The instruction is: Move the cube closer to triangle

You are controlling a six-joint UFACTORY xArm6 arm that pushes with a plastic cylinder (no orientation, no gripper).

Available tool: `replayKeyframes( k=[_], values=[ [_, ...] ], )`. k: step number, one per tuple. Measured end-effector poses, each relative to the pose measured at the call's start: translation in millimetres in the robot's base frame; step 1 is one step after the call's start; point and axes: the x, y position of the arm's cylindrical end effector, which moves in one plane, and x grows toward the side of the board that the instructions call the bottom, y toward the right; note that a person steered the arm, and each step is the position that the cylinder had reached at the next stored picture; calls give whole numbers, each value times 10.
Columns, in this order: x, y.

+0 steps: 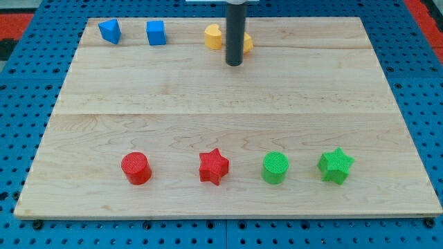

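**Q:** What's tough to see from where you are?

**A:** Mostly the yellow stuff. My rod comes down from the view's top, cut off by the edge, and my tip [234, 64] sits right in front of two yellow blocks. One yellow block [213, 36] pokes out on the view's left of the rod, the other yellow block [246, 43] peeks out on its right. Can't tell the right one's shape.

**Q:** And the hand, wide or narrow?

**A:** There's no hand to speak of, just a plain rod holding nothing.

**Q:** Where's the cube?

**A:** The blue cube [156, 32] is near the top edge, left of my tip. Just beside it, further left but not touching, is a blue block [110, 31] that's probably the triangle, though the shape is hard to read from here.

**Q:** Rest of the desk?

**A:** The wooden desk [228, 111] is pale planks over a blue pegboard [21, 124]. Along the bottom, left to right and well apart: red cylinder [136, 168], red star [213, 166], green cylinder [275, 167], green star [336, 165].
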Motion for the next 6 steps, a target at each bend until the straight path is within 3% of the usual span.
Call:
replayKeyframes(
  k=[1, 2, 3, 4, 5, 6],
  values=[
    [-282, -440],
    [-878, -440],
    [-914, -1059],
    [-724, -1487],
    [-207, -912],
    [751, -206]
  ],
)
